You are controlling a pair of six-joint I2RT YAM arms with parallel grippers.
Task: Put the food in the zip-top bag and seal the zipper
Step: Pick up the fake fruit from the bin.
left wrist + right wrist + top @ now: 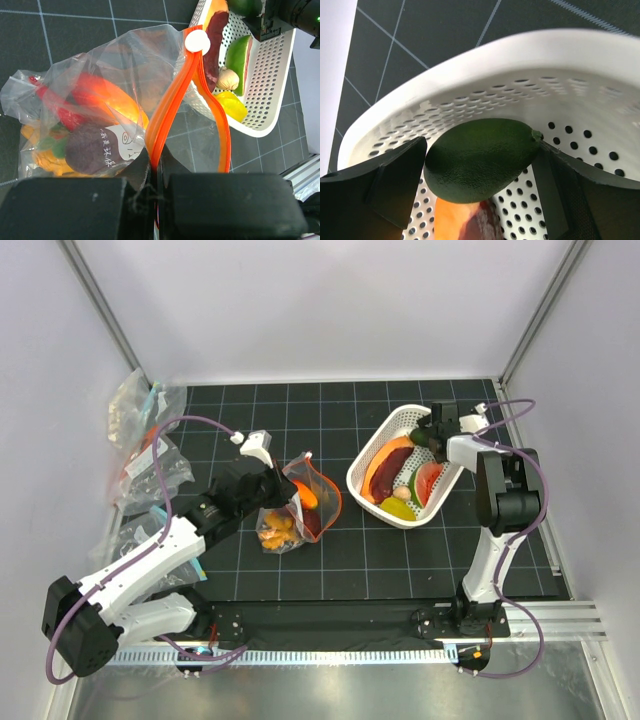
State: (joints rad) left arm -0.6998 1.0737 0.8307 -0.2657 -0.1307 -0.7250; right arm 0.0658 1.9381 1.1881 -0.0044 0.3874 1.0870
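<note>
Zip-top bag (298, 502) sits centre-left in your top view, food (92, 97) inside; your left gripper (156, 172) pinches its zipper (172, 100). Right gripper (481, 167), spread wide, flanks the basket's (385, 430) avocado (480, 160) (grip unclear).

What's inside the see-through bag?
A red chili, an orange piece, a purple one and yellow-orange bits. The left end effector covers part of the bag.

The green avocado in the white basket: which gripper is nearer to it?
Right. The right gripper straddles the avocado, one finger on each side, inside the basket. The left gripper is far off, shut on the zipper of the zip-top bag.
</note>
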